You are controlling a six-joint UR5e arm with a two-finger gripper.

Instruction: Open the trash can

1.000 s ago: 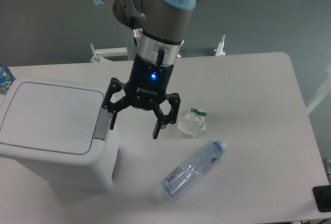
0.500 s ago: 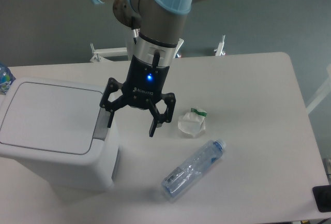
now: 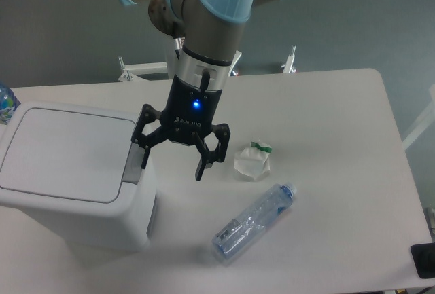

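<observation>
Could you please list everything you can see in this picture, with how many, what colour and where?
trash can: one, white, lid shut, on the left of the table.
push-button tab: one, grey, at the trash can's right rim.
plastic bottle: one, clear with a bluish cap, lying on its side on the table at front centre.
crumpled cup: one, white with a green edge, on the table just behind the bottle.
table: one, off-white, filling most of the view.
dark object: one, black, at the lower right edge, cut off.
gripper: one, black, open, one finger by the grey tab.
</observation>
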